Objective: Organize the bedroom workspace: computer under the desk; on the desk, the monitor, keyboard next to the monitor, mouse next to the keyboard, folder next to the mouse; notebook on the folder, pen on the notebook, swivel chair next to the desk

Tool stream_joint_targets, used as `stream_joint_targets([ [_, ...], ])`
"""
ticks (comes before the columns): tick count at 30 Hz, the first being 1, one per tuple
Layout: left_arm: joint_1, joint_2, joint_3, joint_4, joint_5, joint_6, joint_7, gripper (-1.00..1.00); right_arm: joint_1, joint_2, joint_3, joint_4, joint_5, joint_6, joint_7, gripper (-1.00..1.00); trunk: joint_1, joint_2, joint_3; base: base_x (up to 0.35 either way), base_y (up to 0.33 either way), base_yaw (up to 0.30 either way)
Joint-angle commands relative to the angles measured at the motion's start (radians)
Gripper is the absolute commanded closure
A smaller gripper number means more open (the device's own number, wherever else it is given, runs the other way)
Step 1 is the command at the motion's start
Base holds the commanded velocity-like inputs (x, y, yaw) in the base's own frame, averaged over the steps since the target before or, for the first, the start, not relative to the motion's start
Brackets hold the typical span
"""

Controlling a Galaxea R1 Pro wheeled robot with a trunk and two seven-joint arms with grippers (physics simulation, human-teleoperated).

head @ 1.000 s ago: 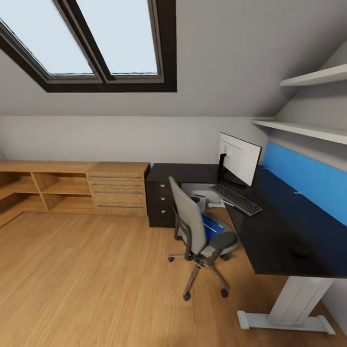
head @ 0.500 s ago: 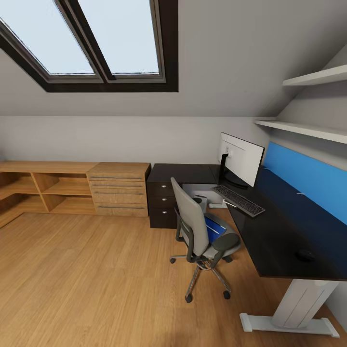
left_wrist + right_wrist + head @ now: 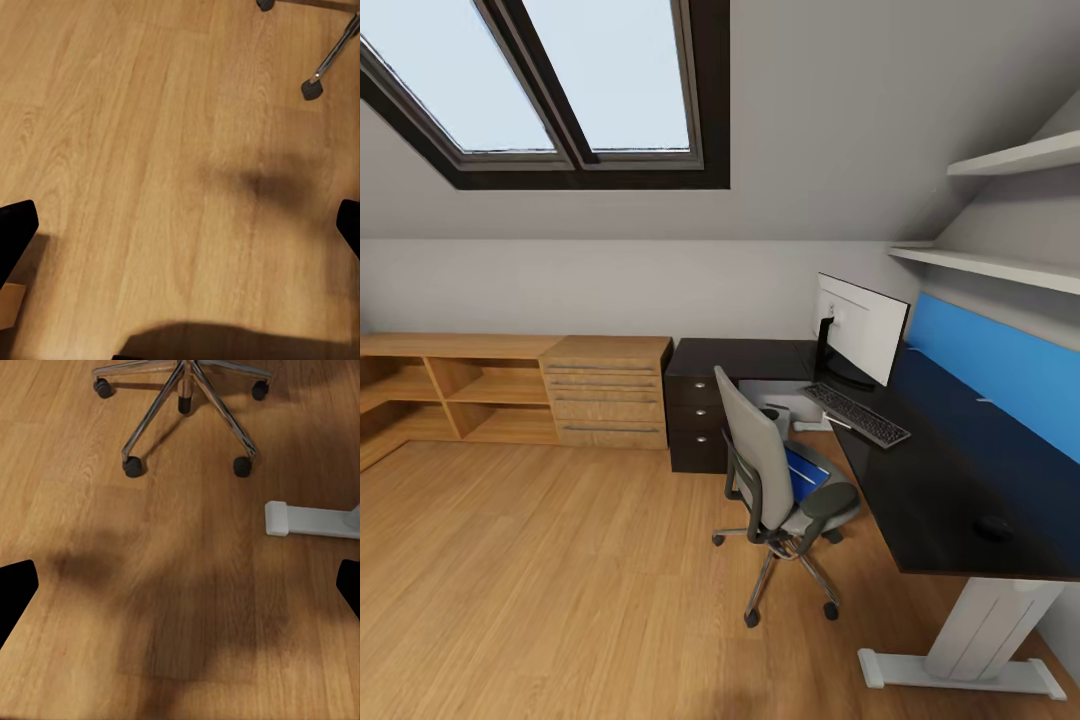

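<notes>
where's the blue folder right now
In the head view, the folder lies on the seat of the swivel chair, right of centre, beside the desk edge, below the keyboard.

desk (image 3: 920,500): monitor (image 3: 857,330), keyboard (image 3: 857,415), mouse (image 3: 992,527)

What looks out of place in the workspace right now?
The blue folder lies on the seat of the swivel chair, not on the desk. The mouse sits alone near the desk's front edge, far from the keyboard beside the monitor. Nothing looks spilled or damaged.
</notes>
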Motion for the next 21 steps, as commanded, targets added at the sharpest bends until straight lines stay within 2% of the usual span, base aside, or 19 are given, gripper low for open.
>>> stream_joint_targets([
  [1, 0.000, 0.000, -0.002, -0.001, 0.006, -0.002, 0.000, -1.00, -0.001, 0.000, 0.000, 0.001, 0.005, -0.003, -0.002, -1.00, 0.000, -0.001, -0.001, 0.000, 0.000, 0.000],
  [10, 0.000, 0.000, -0.003, -0.001, 0.004, -0.001, -0.003, -1.00, -0.001, 0.000, -0.001, 0.001, 0.005, -0.002, -0.002, -1.00, 0.000, -0.001, -0.001, 0.000, 0.000, 0.000],
  [17, 0.000, 0.000, -0.004, 0.001, -0.006, 0.043, -0.002, -1.00, -0.001, 0.000, -0.001, 0.012, 0.006, -0.002, -0.002, -1.00, 0.027, -0.050, -0.023, 0.000, 0.000, 0.000],
  [18, 0.000, 0.001, -0.003, 0.001, -0.007, 0.070, -0.001, -1.00, -0.001, 0.000, 0.000, 0.014, 0.006, -0.003, -0.002, -1.00, 0.031, -0.057, -0.026, 0.000, 0.000, 0.000],
  [19, 0.000, 0.003, -0.003, 0.000, -0.006, 0.142, 0.003, -1.00, -0.001, 0.000, 0.000, 0.017, 0.006, -0.003, -0.002, -1.00, 0.035, -0.064, -0.029, 0.000, 0.000, 0.000],
  [21, 0.000, 0.005, -0.002, -0.003, -0.006, 0.207, 0.003, -1.00, -0.001, 0.000, 0.001, 0.018, 0.005, -0.003, -0.002, -1.00, 0.042, -0.078, -0.036, 0.000, 0.000, 0.000],
])
